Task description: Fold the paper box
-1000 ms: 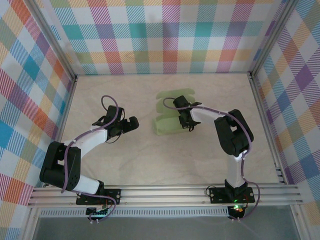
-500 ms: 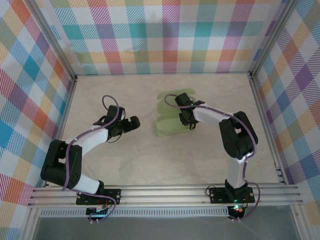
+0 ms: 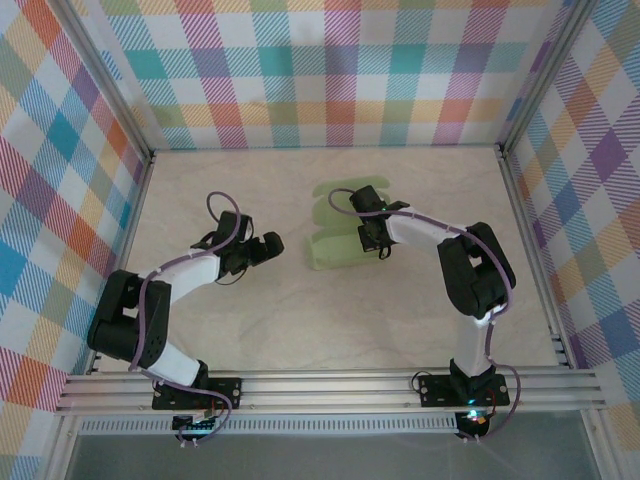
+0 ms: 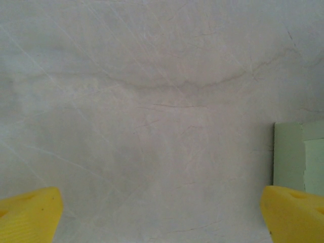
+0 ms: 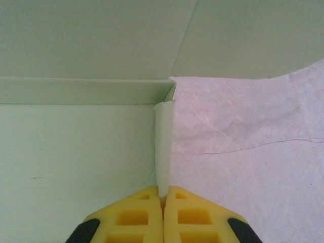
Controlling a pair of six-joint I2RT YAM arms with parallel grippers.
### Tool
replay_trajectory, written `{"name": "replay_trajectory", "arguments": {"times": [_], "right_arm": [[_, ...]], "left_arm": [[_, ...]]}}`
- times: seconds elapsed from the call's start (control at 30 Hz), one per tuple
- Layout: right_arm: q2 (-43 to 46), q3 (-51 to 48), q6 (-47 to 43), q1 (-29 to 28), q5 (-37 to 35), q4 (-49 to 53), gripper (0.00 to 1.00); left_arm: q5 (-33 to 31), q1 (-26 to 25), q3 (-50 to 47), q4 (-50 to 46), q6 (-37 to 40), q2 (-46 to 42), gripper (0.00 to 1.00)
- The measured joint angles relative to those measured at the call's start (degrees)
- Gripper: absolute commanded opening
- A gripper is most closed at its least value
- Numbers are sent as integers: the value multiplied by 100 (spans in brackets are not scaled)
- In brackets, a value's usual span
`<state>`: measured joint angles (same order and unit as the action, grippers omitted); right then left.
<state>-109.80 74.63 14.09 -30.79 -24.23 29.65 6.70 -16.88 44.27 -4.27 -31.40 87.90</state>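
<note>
The paper box (image 3: 338, 248) lies part-folded near the middle of the worktop (image 3: 300, 330). It is pale green, with its scalloped flaps toward the back wall. The right jaws are pressed shut on a thin upright flap (image 5: 163, 147) at the box's right end, and the yellow fingertips (image 5: 134, 215) pinch the card between them. The left jaws stand wide open over bare worktop, just left of the box and apart from it. The box's edge (image 4: 296, 152) shows beside one fingertip.
</note>
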Motion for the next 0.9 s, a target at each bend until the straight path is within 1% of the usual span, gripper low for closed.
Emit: {"name": "replay_trajectory", "arguments": {"times": [0.1,0.2,0.3,0.37,0.4,0.47,0.53,0.57,0.6,0.63,0.7,0.83,0.9], "right_arm": [[0,0,2,2,4,-7,0],[0,0,7,2,9,-7,0],[4,-2,37,22,48,-11,0],[28,-31,68,59,111,-63,0],[42,-48,92,79,149,-90,0],[70,-87,138,111,234,-133,0],[96,-125,173,120,293,-175,0],[116,-149,181,120,330,-203,0],[129,-170,195,120,367,-229,0],[144,-190,199,120,409,-256,0],[155,-201,203,151,501,-271,0],[164,-214,267,192,693,-352,0],[166,-221,310,208,787,-400,0]], "left_arm": [[83,-61,0,151,-190,184,92],[166,-162,2,240,-232,358,85],[282,-264,0,483,-243,356,84],[332,-426,-4,704,-181,291,85],[348,-522,-4,778,-105,243,85],[415,-778,92,835,245,168,80],[470,-979,382,793,691,245,73],[494,-1054,579,785,933,323,66],[509,-1108,754,793,1069,409,63],[516,-1139,940,782,1246,516,63],[527,-1143,1322,793,1593,804,57],[527,-1130,1624,933,1790,1340,50],[568,-1108,1633,1036,1749,1578,49]]}}
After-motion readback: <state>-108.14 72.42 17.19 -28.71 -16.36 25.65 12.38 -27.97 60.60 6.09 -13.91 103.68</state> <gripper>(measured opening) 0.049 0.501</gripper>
